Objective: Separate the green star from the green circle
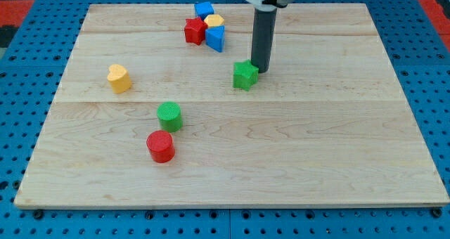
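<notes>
1. Two green blocks matter here: the green star (245, 75) sits a little right of the desk's middle, toward the view's top, and the green circle (169, 117) lies down and to the view's left of it, well apart from it.
2. My tip (261, 71) rests on the desk just beside the green star, at its upper right edge; it looks to be touching the block, though the contact itself is too fine to be sure of.
3. No hand exists on this arm: it ends in a plain dark rod, so nothing is clenched, released or grasped.
4. The rod stands upright, rising from the tip to a white and black collar at the view's top edge.
5. Just below the green circle, slightly to the view's left, stands a red cylinder (160, 146), near it but not clearly touching.
6. Farther to the view's left, alone, lies a yellow heart-like block (119, 78).
7. Near the view's top, left of the rod, four blocks huddle together: a red star (195, 30), a blue cube (204, 10), a small yellow block (214, 20) and a blue block (216, 38) just below it.
8. All of them rest on a pale wooden desk (316, 162), which lies on a blue perforated surface (429, 91).
</notes>
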